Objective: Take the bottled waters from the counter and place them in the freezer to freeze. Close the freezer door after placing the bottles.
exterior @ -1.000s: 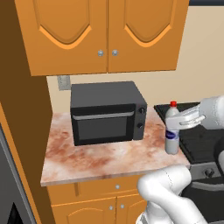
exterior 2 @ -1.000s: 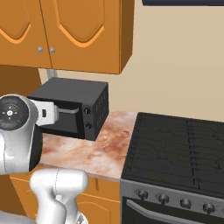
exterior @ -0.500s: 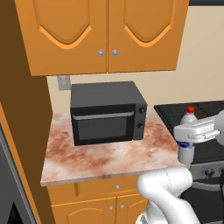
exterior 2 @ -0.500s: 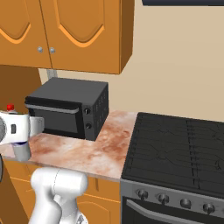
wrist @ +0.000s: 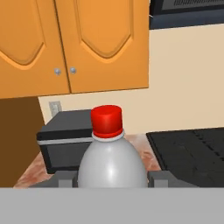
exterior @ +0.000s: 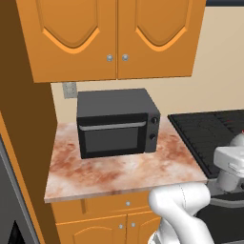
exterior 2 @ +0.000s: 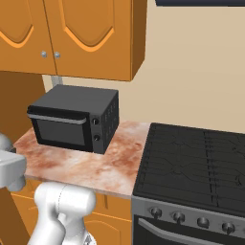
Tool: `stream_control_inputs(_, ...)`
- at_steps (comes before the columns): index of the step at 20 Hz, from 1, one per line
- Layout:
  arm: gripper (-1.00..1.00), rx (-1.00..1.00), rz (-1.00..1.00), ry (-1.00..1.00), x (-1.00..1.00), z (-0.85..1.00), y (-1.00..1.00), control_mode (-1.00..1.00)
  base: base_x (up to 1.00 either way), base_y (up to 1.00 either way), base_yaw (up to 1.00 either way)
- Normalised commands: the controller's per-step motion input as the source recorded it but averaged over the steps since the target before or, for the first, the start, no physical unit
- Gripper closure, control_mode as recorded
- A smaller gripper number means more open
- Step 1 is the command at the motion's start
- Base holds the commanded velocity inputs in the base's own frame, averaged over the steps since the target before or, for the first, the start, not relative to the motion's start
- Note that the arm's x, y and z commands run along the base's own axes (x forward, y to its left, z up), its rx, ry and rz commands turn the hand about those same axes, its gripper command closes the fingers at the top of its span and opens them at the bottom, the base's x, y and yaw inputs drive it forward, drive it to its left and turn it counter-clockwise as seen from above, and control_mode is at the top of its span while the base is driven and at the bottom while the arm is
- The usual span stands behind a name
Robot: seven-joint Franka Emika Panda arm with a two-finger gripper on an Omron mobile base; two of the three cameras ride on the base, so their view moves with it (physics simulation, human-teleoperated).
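Moved: arm swung back off the reddish-pink marbled counter [exterior: 119, 171], carrying its load away from the black microwave [exterior: 116, 121].
Gripper [wrist: 112, 181]: clenched on the red-capped plastic bottle [wrist: 109, 153].
Left: freezer placement, door closing.

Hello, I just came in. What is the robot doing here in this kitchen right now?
The robot's hand is shut on a red-capped water bottle, with one finger on each side of it. The hand view looks past the bottle at the black microwave, which stands on the reddish marbled counter under orange cabinets, beside the black stovetop. The bottle is off the counter, and it is not in the freezer yet.
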Motion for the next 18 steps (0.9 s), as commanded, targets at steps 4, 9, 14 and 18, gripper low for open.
stream_control_inputs(4,1.0,0.0,0.0,-0.15,-0.12,0.0,-0.08,-1.0,0.0,0.0,0.0)
stream_control_inputs(9,1.0,0.0,0.04,-0.04,0.0,0.0,0.0,-1.0,0.0,0.0,0.0)
stream_control_inputs(14,1.0,0.0,0.01,0.0,0.0,0.0,0.0,-1.0,0.0,0.0,0.0)
stream_control_inputs(18,1.0,0.0,0.0,0.0,0.0,0.0,0.0,-1.0,0.0,0.0,0.0)
